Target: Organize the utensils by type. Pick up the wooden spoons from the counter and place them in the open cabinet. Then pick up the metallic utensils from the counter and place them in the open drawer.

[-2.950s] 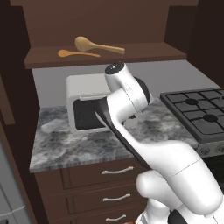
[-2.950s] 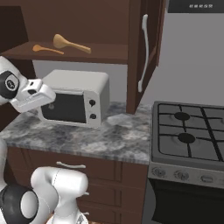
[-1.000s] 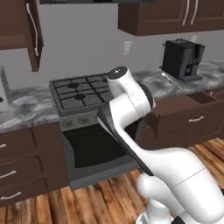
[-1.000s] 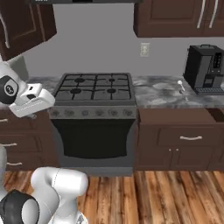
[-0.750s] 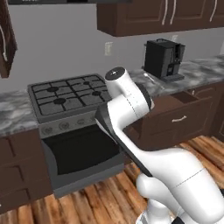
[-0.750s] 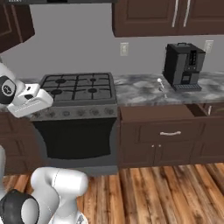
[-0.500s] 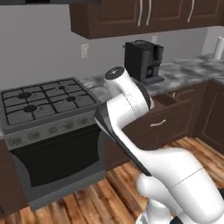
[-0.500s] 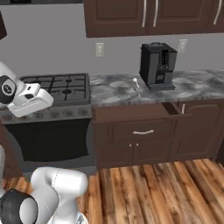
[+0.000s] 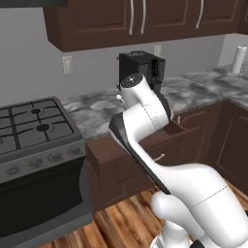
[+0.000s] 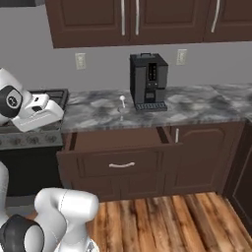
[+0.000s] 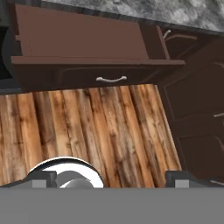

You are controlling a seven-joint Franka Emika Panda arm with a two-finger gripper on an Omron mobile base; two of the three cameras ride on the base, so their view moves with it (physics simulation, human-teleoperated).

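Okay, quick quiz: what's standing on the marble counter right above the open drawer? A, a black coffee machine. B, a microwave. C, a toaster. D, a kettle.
A: a black coffee machine stands on the counter just behind the pulled-out drawer.

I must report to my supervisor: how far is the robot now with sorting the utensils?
Wooden spoons: I cannot tell from these views. In hand: nothing; the gripper is open, facing the open drawer, which looks empty. Left: a metal utensil is on the counter near the coffee machine, to go into the drawer.
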